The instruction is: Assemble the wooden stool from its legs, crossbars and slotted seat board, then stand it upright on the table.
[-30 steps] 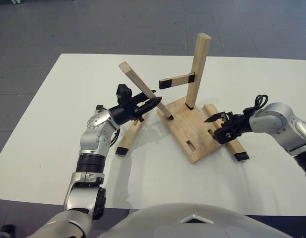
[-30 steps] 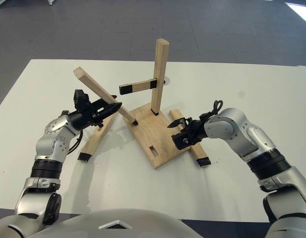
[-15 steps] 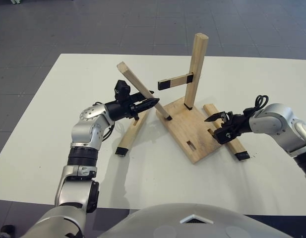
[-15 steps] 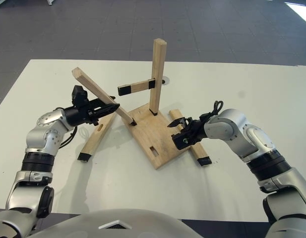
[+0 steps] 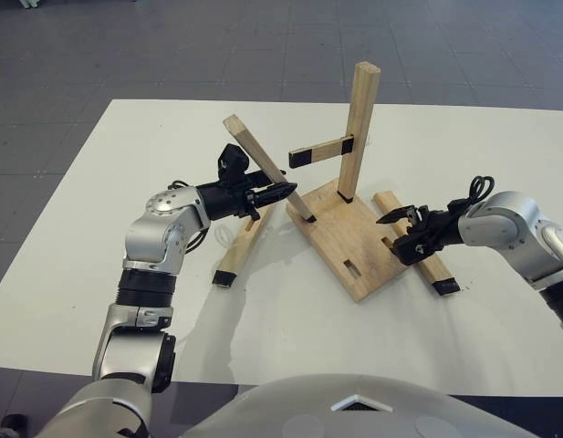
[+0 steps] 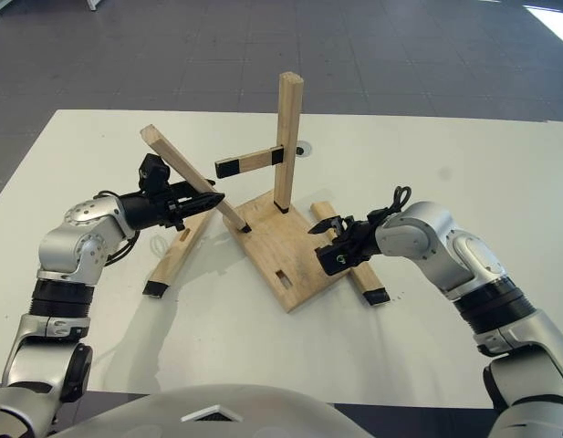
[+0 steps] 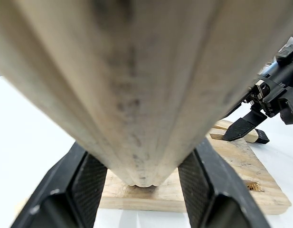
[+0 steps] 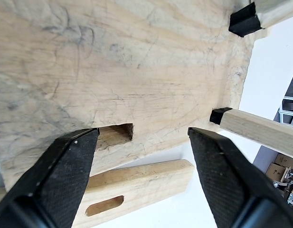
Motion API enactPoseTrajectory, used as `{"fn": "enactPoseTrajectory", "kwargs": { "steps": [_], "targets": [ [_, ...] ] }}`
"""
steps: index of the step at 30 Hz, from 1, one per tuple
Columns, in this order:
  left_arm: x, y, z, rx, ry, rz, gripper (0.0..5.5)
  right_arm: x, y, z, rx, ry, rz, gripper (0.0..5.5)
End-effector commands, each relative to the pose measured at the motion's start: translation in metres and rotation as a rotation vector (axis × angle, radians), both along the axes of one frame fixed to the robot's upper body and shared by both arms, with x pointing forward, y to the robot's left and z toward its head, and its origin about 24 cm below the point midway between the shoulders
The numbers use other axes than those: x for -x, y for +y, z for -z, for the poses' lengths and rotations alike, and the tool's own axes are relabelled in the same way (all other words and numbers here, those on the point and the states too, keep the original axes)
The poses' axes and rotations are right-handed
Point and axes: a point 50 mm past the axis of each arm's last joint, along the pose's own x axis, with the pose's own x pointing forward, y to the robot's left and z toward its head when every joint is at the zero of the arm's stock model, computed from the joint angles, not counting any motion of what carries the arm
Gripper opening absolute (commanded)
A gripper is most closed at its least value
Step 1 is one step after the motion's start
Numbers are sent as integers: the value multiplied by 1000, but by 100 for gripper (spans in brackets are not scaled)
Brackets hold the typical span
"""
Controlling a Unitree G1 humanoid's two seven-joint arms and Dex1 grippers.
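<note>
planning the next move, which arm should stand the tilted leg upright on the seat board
Left, likely. The left gripper is shut on the tilted leg, whose foot meets the seat board. The right gripper is open by the board's right edge.

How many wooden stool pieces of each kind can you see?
Legs: 4 (upright leg, tilted leg, left lying leg, right lying leg)
Crossbars: 1 (the crossbar)
Seat boards: 1 (the seat board)
Total: 6

You had the seat board (image 5: 349, 245) on the table (image 5: 117, 182), upright leg (image 5: 359, 128) at its far corner, leaning leg (image 5: 261, 162) at its left; left piece (image 5: 237, 251) and right piece (image 5: 388, 203) flanked it.
</note>
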Motion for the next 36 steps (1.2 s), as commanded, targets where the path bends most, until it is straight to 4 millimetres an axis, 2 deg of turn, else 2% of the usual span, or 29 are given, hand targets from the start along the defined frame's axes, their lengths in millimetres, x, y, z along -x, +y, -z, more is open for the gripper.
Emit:
{"fn": "enactPoseTrajectory", "kwargs": {
  "steps": [1, 4, 10, 13, 19, 22, 25, 29, 31, 33, 36],
  "targets": [
    [8, 10, 29, -159, 131, -83, 204, 22, -9, 42, 106, 160, 34, 348],
    [6, 4, 26, -169, 150, -67, 204, 22, -7, 41, 92, 160, 37, 348],
    [2, 6, 21, -184, 213, -73, 204, 32, -7, 47, 83, 170, 45, 348],
    [3, 5, 22, -191, 213, -66, 204, 28, -6, 41, 14, 152, 109, 348],
    [4, 0, 20, -235, 176, -50, 204, 11, 9, -5, -317, 103, 319, 348],
    [4, -1, 19, -240, 167, -50, 204, 7, 13, -23, -422, 90, 385, 348],
    [4, 0, 18, -229, 175, -57, 204, -5, 14, -51, -541, 61, 459, 348],
    [4, 2, 21, -213, 191, -73, 204, -20, 10, -75, -618, -15, 528, 348],
    [5, 2, 21, -197, 200, -76, 204, -29, 18, -88, -696, -42, 541, 314],
    [5, 1, 22, -181, 211, -75, 204, -39, 34, -100, -784, -53, 542, 269],
    [5, 1, 24, -162, 237, -79, 204, -55, 63, -106, -863, -43, 521, 227]
  ]
}}
